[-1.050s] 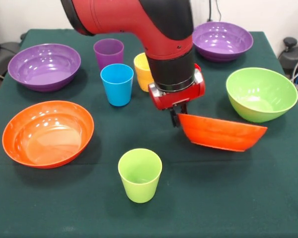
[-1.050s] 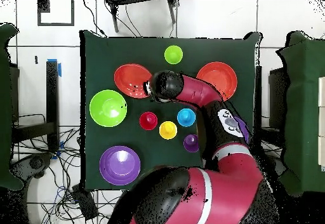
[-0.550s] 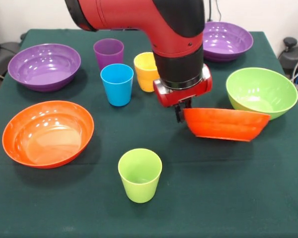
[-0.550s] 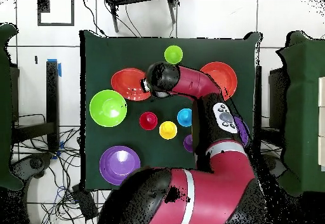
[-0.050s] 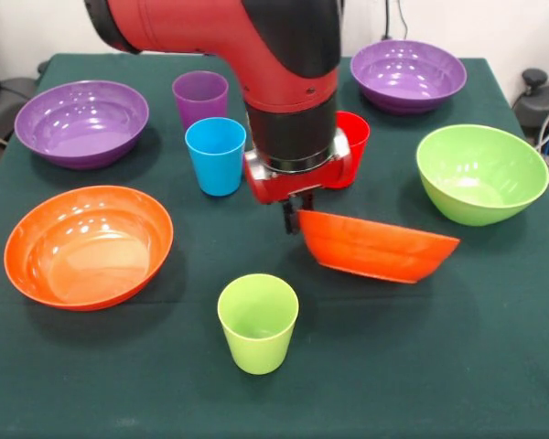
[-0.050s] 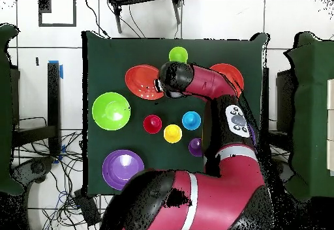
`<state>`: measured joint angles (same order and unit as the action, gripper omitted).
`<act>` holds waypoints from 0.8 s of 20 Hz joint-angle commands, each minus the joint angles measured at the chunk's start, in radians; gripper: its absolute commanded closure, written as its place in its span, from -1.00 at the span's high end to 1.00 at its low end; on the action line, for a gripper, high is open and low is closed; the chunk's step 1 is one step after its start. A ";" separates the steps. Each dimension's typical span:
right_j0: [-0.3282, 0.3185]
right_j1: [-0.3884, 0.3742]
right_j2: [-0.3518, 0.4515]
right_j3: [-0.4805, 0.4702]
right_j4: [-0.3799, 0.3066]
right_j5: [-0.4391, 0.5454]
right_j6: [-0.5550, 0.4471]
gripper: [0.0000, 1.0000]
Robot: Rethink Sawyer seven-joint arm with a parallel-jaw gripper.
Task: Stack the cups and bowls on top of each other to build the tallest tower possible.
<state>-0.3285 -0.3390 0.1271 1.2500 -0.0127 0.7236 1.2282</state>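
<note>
- Front view, centre of frame: fingers (image 5: 291,219) clamped on the left rim of a shallow glossy orange plastic bowl (image 5: 377,247), held tilted and clear of the dark green counter (image 5: 421,366).
- Likely target, judged from the task: small light green plastic cup (image 5: 258,322) at lower centre, upright and bare, down and left of the held bowl.
- Risk: rim-only grip on a wide bowl, so possible slip or swing; off-centre landing on the narrow cup, then tipping or a knocked-over cup.
- Risk: low right edge of the bowl possibly catching the counter or the cup's lip on the way across.
- Close behind the arm: glossy red cup (image 5: 354,146) and blue cup (image 5: 216,155), with purple cup (image 5: 200,97) further back; yellow cup (image 6: 172,133) seen only in the overhead view.
- Further off: second orange bowl (image 5: 88,245) at left, deep light green bowl (image 5: 481,172) at right, purple bowls upper left (image 5: 81,122) and upper right (image 5: 408,73).
- Nothing between bowl and green cup.
</note>
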 commanded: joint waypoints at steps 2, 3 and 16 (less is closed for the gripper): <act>0.036 0.085 -0.041 -0.088 -0.073 0.075 0.099 -1.00; 0.035 0.070 -0.043 -0.058 -0.072 0.063 0.098 -1.00; 0.072 0.097 -0.067 -0.097 -0.038 0.212 0.110 -1.00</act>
<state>-0.2820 -0.3089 0.0528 1.1622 -0.0126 0.8255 1.2282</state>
